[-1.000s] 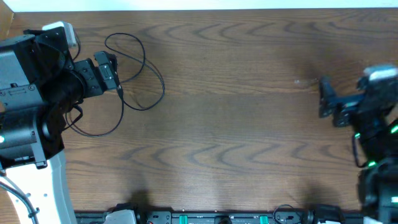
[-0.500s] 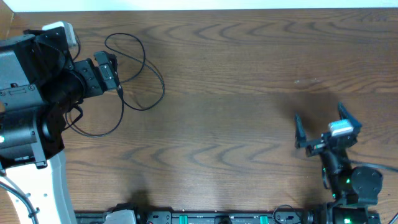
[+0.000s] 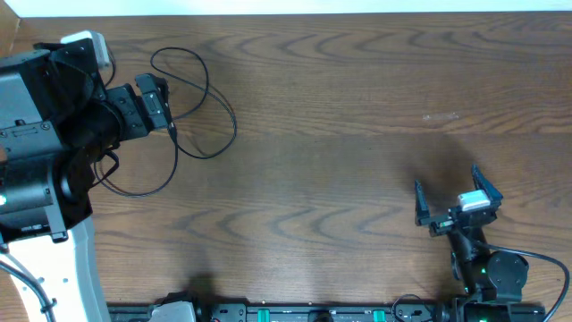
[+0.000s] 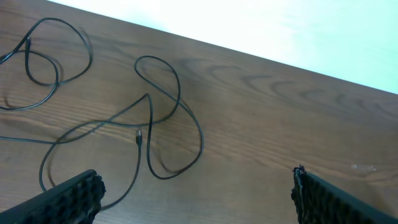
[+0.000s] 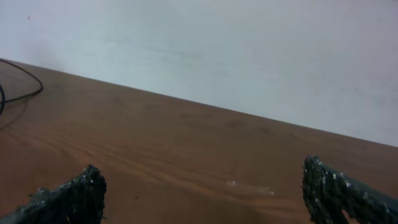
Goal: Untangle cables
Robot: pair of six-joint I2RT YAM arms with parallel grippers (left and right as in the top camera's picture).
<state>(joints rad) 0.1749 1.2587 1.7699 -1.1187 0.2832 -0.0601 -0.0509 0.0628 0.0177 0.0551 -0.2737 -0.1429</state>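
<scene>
Gripper check from my end: left gripper at 9 o'clock, jaws wide apart, empty. Thin black looped cables lie tangled right beside it, around 10 o'clock on the brown wooden table. Over at 4 o'clock, the right gripper is spread wide too, holding nothing.

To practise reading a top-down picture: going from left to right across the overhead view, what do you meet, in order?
First the left arm → black cables → bare table → right arm.
</scene>
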